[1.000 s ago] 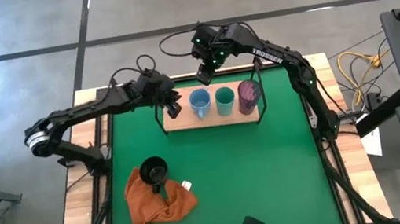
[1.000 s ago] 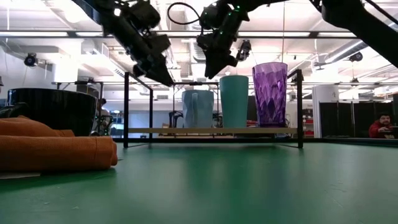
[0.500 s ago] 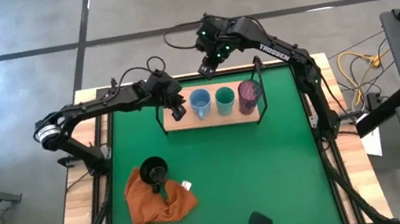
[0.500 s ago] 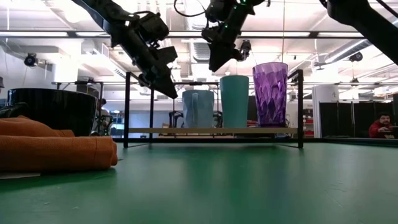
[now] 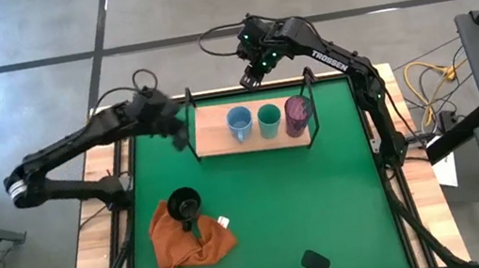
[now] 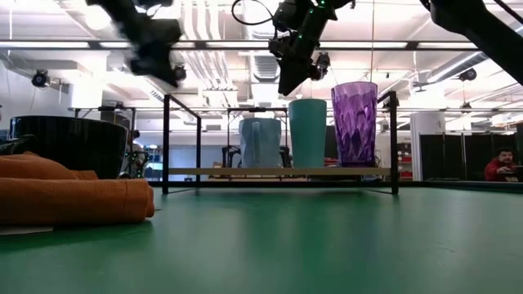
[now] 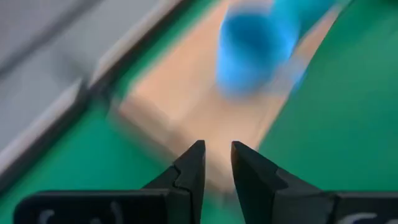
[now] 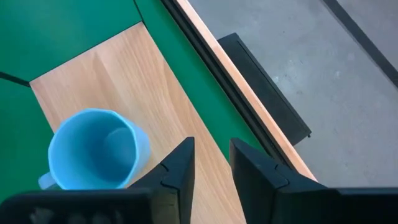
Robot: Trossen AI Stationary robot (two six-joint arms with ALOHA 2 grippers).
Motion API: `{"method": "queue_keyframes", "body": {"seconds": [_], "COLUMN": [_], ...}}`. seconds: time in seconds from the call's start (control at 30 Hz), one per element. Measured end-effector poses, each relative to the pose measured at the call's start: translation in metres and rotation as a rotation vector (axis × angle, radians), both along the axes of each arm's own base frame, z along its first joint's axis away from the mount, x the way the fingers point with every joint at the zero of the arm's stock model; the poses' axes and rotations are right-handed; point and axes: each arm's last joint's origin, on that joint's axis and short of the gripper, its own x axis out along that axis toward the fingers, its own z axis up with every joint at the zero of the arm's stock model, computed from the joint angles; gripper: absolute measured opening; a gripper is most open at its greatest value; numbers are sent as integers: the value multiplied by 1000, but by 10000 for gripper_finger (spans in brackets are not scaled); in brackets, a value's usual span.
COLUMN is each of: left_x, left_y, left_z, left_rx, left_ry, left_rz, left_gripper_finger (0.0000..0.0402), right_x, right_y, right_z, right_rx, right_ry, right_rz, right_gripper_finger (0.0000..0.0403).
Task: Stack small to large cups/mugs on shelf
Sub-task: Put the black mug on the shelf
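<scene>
The wooden shelf (image 5: pixel 215 130) with its black frame stands at the far middle of the green mat. On it stand, left to right, a light blue mug (image 5: pixel 239 123), a teal cup (image 5: pixel 269 118) and a purple tumbler (image 5: pixel 297 114), each on its base. The black mug (image 5: pixel 183 204) sits on the orange cloth (image 5: pixel 194 241) at the near left. My left gripper (image 5: pixel 181 138) hangs empty off the shelf's left end, its fingers nearly together. My right gripper (image 5: pixel 248 79) hangs empty above the shelf's far edge, behind the blue mug (image 8: pixel 93 149), its fingers nearly together too.
The shelf's thin black frame posts (image 6: pixel 166 143) rise at its ends. The left part of the board (image 8: pixel 118 68) beside the blue mug is bare. The green mat (image 5: pixel 308 209) lies open at near right. A person (image 6: pixel 500 163) sits far off in the room.
My left gripper first edged toward the blue mug over the shelf's left part, then drew back quickly toward the table's left edge and rose, clear of the shelf. My right gripper rose a little and shifted toward the far edge. The cups have stayed in place.
</scene>
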Motion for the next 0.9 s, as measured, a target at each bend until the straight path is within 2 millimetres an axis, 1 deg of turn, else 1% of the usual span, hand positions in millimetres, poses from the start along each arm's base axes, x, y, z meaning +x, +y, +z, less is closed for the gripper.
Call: {"method": "queue_keyframes", "body": {"seconds": [0.07,0.13,0.27,0.43,0.57,0.77,0.83,0.9], "left_x": [-19,-33,-49,-54,-52,-48,-50,-54], "left_y": [-10,-17,-30,-38,-37,-33,-36,-40], "left_z": [-5,-10,-15,-24,-35,-34,-36,-41], "left_rx": [-73,-147,-223,-266,-248,-159,-192,-277], "left_ry": [122,197,223,247,264,230,256,296], "left_rz": [38,90,140,133,151,157,112,36], "left_gripper_finger": [63,63,63,66,80,86,86,87], "right_x": [0,0,0,-1,-3,-5,-6,-7], "right_y": [0,0,0,1,2,3,4,5], "right_z": [0,0,0,-1,-2,-3,-4,-5], "right_rx": [0,2,6,28,44,60,69,76], "right_ry": [1,1,-2,-2,18,43,57,70], "right_rz": [0,-2,-8,-37,-44,-45,-45,-45], "right_gripper_finger": [102,112,140,174,190,188,186,183]}}
